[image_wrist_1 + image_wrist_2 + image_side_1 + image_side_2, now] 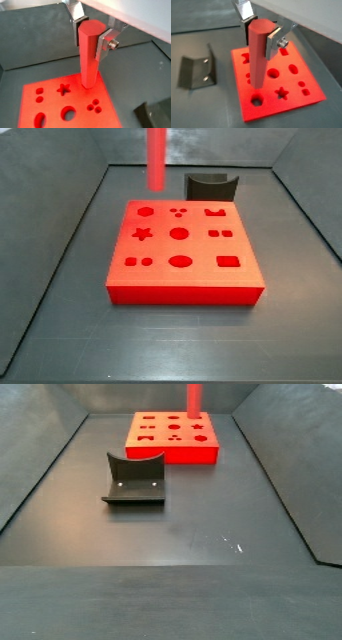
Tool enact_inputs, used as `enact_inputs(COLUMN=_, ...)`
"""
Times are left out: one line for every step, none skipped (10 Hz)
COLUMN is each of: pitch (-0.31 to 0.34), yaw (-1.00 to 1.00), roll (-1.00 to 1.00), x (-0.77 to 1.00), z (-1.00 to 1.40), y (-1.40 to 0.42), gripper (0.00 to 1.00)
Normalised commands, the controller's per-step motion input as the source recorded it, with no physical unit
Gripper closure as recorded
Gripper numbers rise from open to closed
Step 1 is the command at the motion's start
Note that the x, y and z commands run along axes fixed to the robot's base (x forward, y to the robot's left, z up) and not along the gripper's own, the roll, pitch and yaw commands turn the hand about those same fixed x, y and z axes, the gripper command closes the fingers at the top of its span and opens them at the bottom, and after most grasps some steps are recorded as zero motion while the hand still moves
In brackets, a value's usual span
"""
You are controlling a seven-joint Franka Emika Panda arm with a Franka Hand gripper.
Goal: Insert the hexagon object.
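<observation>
— Dark grey counter, walled on all sides. List what stands on it.

— Item 1: red block with shaped holes, flat on the counter toward the far wall. Item 2: the fixture, a dark U-shaped bracket, well apart from the block in a side view. Nothing else on record.

— And your claw?

— My claw hangs above the block, closed on item 3, the hexagon object. Both wrist views show it pinched between my silver fingers near its top end, upright, its lower end just over the block's top face near 1 edge. Whether it touches the face, I cannot tell.

— Risks from here?

— In my judgement, 3. First, wrong hole: star, circles, oval and squares sit close together, though I can make out which 1 is the hexagon. Second, rotation: if the peg's flats do not line up with the hole's sides, it will jam on the rim. Third, tilt: I grip high on a long peg, so a sideways push at the tip could swing it in my pads.

— Anything in the way?

— No. The fixture stands clear of the block, and the walls are near only on the far side.
</observation>
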Motion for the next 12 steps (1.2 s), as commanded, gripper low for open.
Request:
enact_inputs(pitch=-0.124, yaw=0.10, roll=0.00, x=-0.14, z=-0.23, y=0.04, gripper=1.00)
enact_inputs(pitch=-0.079, yaw=0.03, roll=0.00, x=0.00, z=-0.12, y=0.00, gripper=1.00)
enact_inputs(pitch=-0.186, yaw=0.11, roll=0.03, x=0.00, z=-0.27, y=-0.11, gripper=1.00)
enact_inputs(pitch=-0.173, yaw=0.03, roll=0.15, x=0.00, z=-0.22, y=-0.17, gripper=1.00)
enact_inputs(pitch=-0.171, yaw=0.01, roll=0.17, x=0.00, z=-0.19, y=-0.15, gripper=1.00)
enact_inputs(pitch=-0.131, yaw=0.04, roll=0.16, x=0.00, z=-0.12, y=-0.12, gripper=1.00)
enact_inputs(pitch=-0.131, yaw=0.10, roll=0.12, x=-0.09, z=-0.07, y=-0.03, gripper=1.00)
enact_inputs(pitch=-0.179, yaw=0.11, roll=0.14, x=-0.10, z=-0.13, y=-0.02, gripper=1.00)
enact_inputs(pitch=-0.171, yaw=0.11, roll=0.18, x=-0.13, z=-0.10, y=0.00, gripper=1.00)
enact_inputs(pitch=-0.180, yaw=0.14, roll=0.17, x=-0.17, z=-0.14, y=0.00, gripper=1.00)
enact_inputs(pitch=-0.204, yaw=0.15, roll=0.14, x=-0.27, z=-0.20, y=0.00, gripper=1.00)
enact_inputs(pitch=-0.204, yaw=0.12, roll=0.11, x=-0.32, z=-0.15, y=0.00, gripper=1.00)
